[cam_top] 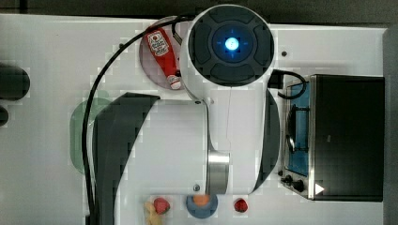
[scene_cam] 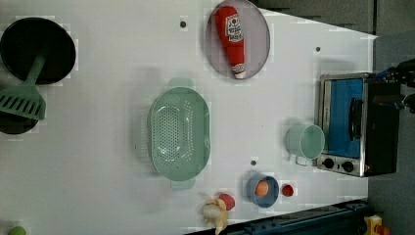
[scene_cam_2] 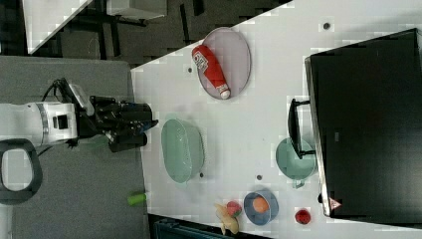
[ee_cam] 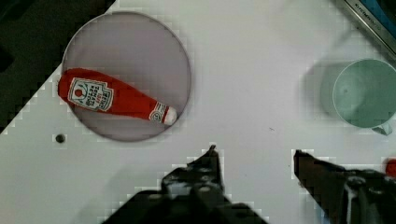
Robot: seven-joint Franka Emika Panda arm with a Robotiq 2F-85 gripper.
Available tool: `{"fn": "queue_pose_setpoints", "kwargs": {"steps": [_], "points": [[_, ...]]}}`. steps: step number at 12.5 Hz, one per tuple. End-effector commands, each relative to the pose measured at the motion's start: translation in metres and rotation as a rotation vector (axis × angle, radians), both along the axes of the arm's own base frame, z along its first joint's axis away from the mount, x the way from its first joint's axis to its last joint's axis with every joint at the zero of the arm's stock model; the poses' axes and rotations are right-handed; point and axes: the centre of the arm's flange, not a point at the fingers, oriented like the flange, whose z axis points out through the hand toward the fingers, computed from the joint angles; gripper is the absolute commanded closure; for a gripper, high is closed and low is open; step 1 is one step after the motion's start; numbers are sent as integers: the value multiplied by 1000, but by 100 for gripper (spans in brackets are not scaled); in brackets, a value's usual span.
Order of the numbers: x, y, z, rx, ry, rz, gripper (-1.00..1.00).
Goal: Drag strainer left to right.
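The pale mint-green oval plastic strainer (scene_cam: 179, 133) is sitting upright on the white worktop (scene_cam: 98, 147), roughly mid-surface in the left view, with nothing touching it. A grey round plate (scene_cam: 254, 29) carrying a red ketchup bottle (scene_cam: 231, 36) is lying beyond it, and a smaller mint-green cup (scene_cam: 306, 142) is standing just beside the black and silver toaster oven (scene_cam: 359, 125).

The end effector (ee_cam: 254, 161) is hanging released, its two dark fingers standing apart with bare worktop between them in the wrist view. In the right view it (scene_cam_2: 149, 124) is hovering off the strainer's side, apart from it, so the step in hand looks like the approach.

To do this well, the arm is probably best coming down over the strainer's rim or one of its tab handles, with one finger inside the wall and one outside, then closing before pulling. Keeping the bowl flat on the worktop while dragging should stop it tipping, since light plastic is likely to skid or tilt if pressed unevenly. The path should be steering clear of the cup and the small blue bowl holding an egg (scene_cam: 263, 190).

In the left view the strainer's long axis is running top to bottom, a tab handle pointing out at each end, the perforated bowl opening upward.
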Motion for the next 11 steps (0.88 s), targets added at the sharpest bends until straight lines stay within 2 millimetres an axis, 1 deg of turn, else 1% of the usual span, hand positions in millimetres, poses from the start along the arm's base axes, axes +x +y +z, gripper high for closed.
{"fn": "queue_pose_setpoints", "kwargs": {"steps": [1,2,3,4,5,6,9,11], "points": [[-153,-6,85,-25,-12,-169,-60],[-152,-5,85,-24,-12,-167,-82],[-152,0,84,-25,-9,-157,-99],[-151,11,82,-32,-5,-136,-100],[-149,29,79,-44,-1,-103,-100],[-148,51,75,-60,2,-60,-100],[-143,127,59,-109,-24,70,-100],[-141,178,41,-132,-38,148,-100]]}}
